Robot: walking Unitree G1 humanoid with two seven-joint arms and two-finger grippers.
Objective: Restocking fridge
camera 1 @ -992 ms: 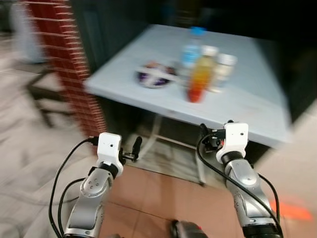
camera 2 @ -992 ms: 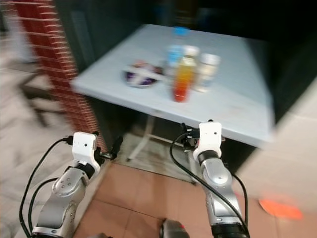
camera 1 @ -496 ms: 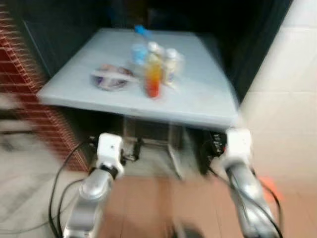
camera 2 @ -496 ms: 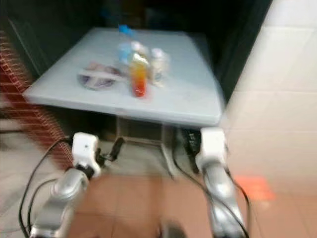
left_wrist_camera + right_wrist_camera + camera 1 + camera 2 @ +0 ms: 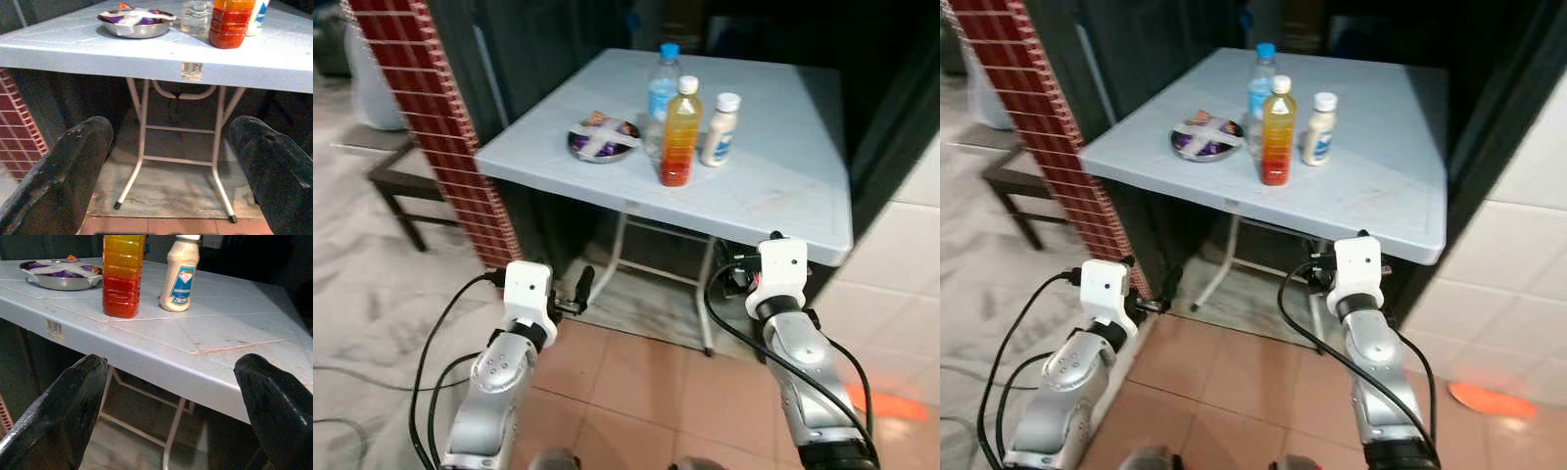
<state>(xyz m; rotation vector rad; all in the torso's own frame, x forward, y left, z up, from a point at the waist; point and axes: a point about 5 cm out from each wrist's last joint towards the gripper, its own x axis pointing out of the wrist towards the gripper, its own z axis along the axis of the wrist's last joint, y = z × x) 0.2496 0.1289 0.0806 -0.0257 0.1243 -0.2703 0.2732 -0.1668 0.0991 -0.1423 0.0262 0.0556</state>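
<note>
On the pale blue table [image 5: 773, 186], head views: a clear water bottle [image 5: 661, 96], an orange-red juice bottle [image 5: 678, 135] and a small cream bottle [image 5: 720, 130] stand upright, long axes vertical, caps up, clustered near the middle beside a steel bowl of wrapped snacks [image 5: 603, 139]. Both arms are raised before the near table edge. No fridge is visible, so the stage of restocking cannot be settled; all three bottles sit on the table.

Left wrist view: left end effector [image 5: 171, 176], fingers spread wide and empty, faces the table edge below the bowl.

Right wrist view: right end effector [image 5: 171, 396], likewise spread and empty, faces the juice and cream bottles.
</note>
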